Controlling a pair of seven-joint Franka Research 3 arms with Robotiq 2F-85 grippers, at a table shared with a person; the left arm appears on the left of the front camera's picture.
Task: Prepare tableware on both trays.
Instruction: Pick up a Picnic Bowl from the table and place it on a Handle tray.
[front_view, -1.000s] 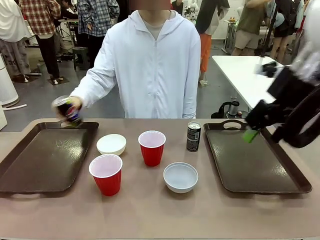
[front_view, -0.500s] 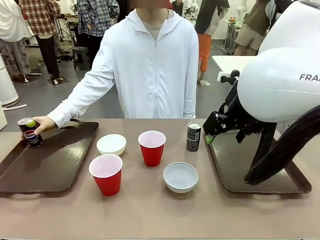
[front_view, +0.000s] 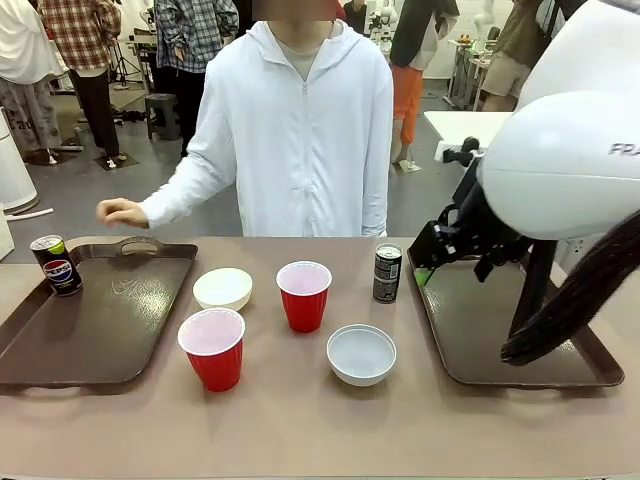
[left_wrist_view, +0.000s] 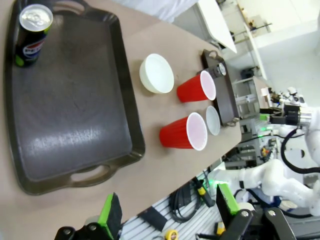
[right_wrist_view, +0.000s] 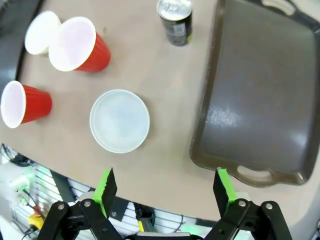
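Here the dark can stands upright on the left tray.

On the worktop, the left tray lies at the left end and the right tray at the right end, well apart. The first can stands upright in the left tray's far left corner. Between the trays, the far bowl sits just beside the left tray. The far cup stands to its right, and the second can stands just beside the right tray's far corner. The near cup stands before the far bowl. The near bowl lies before and right of the far cup. A person stands behind the worktop.
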